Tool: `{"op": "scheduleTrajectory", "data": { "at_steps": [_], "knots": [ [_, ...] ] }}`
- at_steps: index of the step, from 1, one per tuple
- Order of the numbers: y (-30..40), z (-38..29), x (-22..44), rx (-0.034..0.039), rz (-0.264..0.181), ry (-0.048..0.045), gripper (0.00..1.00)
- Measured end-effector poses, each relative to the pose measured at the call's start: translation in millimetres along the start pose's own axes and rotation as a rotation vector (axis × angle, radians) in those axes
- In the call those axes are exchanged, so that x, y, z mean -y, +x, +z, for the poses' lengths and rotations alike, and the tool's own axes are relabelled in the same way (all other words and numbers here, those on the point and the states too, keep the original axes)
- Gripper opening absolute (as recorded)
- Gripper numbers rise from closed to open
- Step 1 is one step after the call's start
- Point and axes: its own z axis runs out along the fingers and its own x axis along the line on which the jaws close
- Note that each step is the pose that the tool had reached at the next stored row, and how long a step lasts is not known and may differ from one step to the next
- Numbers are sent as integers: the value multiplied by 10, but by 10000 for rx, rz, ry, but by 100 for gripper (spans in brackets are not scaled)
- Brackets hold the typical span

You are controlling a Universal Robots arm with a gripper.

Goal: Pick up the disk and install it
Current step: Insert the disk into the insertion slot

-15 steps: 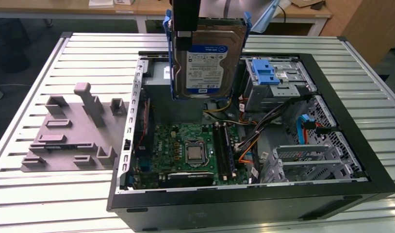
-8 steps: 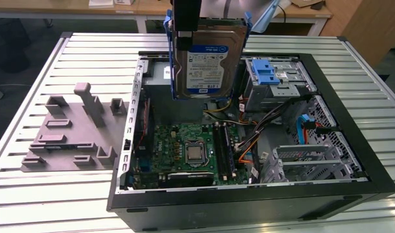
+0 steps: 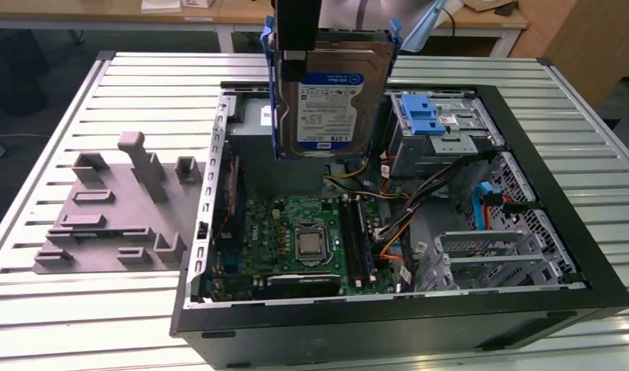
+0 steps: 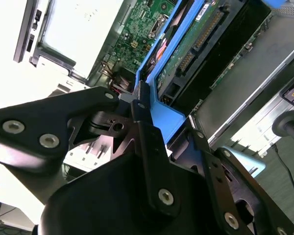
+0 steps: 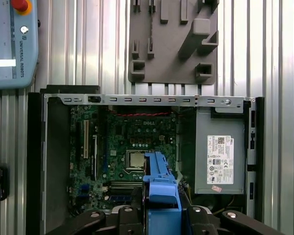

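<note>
The disk (image 3: pixel 330 93), a silver hard drive with a white-and-blue label in a blue plastic carrier, hangs upright above the back of the open computer case (image 3: pixel 574 255). My gripper (image 3: pixel 325 37) is shut on the carrier's upper end. In the second wrist view the black fingers (image 4: pixel 143 128) clamp the blue carrier (image 4: pixel 162 113), and the drive's green circuit board (image 4: pixel 196 44) faces the camera. The first wrist view looks down past the carrier (image 5: pixel 159 188) onto the motherboard (image 5: pixel 132 147).
A metal drive cage with a blue latch (image 3: pixel 430 122) sits at the case's back on the exterior view's right. A grey power supply (image 5: pixel 220 156) lies in the case. A grey fixture plate (image 3: pixel 108 209) rests on the slatted table (image 3: pixel 67 317). A pendant (image 5: pixel 10 44) lies nearby.
</note>
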Motion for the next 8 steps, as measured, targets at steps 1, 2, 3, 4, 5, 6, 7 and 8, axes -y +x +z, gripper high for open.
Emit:
{"op": "scheduleTrajectory", "data": {
  "at_steps": [1, 2, 3, 4, 5, 6, 7, 8],
  "knots": [
    [14, 0, 0, 0, 0, 1, 36],
    [28, 1, 0, 2, 0, 1, 36],
    [47, -1, 0, 0, 0, 0, 36],
    [69, 0, 0, 1, 1, 1, 36],
    [89, 0, 0, 2, 0, 1, 36],
    [110, -1, 1, 1, 0, 1, 36],
    [122, -1, 1, -1, 1, 0, 36],
    [130, -1, 5, 0, 0, 1, 36]
  ]
}}
